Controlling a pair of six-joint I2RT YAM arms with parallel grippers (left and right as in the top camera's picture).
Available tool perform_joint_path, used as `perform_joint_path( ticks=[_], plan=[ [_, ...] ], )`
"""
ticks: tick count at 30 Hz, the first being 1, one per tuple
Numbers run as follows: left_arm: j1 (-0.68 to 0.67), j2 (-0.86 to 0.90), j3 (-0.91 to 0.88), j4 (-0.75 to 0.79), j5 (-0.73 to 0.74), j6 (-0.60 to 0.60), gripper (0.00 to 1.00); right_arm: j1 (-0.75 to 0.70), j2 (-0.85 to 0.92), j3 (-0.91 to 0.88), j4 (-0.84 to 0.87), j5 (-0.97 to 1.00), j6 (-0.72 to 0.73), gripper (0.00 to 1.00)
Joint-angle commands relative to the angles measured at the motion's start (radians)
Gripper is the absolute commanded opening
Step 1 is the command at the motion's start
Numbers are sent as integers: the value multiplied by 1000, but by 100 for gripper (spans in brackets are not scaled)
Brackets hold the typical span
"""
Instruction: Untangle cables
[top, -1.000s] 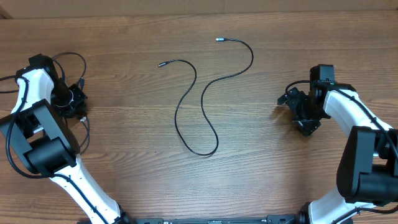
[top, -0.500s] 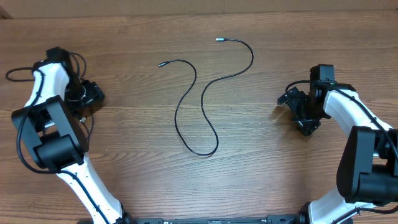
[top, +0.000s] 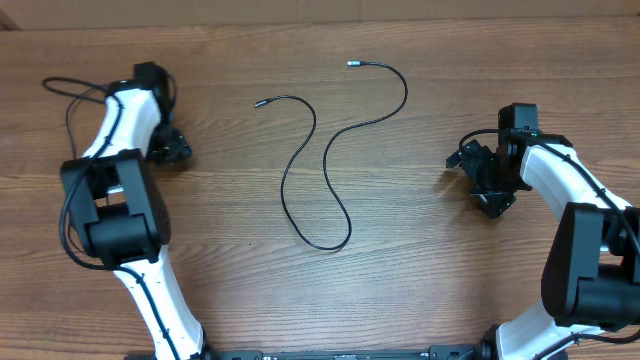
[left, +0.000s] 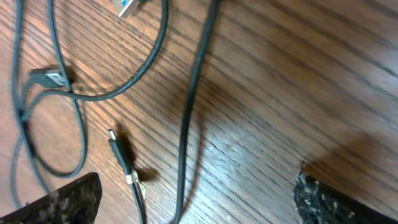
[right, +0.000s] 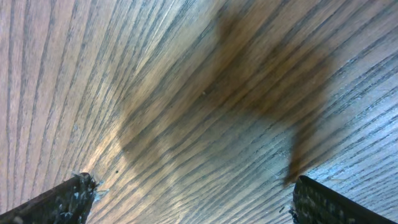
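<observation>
Left wrist view is showing the left gripper (left: 199, 202) spread wide and holding nothing, its fingers (left: 59, 199) straddling the tangled cables (left: 134, 78): one strand (left: 188, 124) is running up between them, a dark plug tip (left: 115, 140) is lying just beside it, and loops (left: 83, 140) are crossing at the left. Closing here is risking a pinch on two strands at once, which would be tightening the tangle. The right gripper (right: 193, 202), likewise gaping over bare table (right: 186, 74), is sitting well apart from the loose cable (top: 284, 185) in the middle, bracing nothing.

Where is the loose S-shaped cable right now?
Overhead view: the cable lies in an S-curve at the middle of the table, between the left claw and the right claw, touching neither.
</observation>
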Motion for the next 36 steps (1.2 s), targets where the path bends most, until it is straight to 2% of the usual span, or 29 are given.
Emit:
perform_joint_path(
  ticks=[1,6,8,10,23,31,36],
  plan=[
    [-57,66,-42,22,80,42,100,-3,2,-7,3,5,-1,100],
    [-109,66,-43,69,511,236,100,-3,2,-7,3,1,-1,100],
    [-128,66,-43,70,637,282,100,-3,2,-7,3,-4,-2,100],
    [-146,66,-43,70,695,309,100,-3,2,-7,3,-10,-1,100],
    [-281,66,-152,69,705,317,100,-3,2,-7,4,-10,-1,100],
    [-303,66,-259,141,705,312,97,-3,2,-7,3,-14,-1,100],
    [-303,66,-257,143,743,298,96,-3,2,-7,3,-111,-2,100]
  ],
)
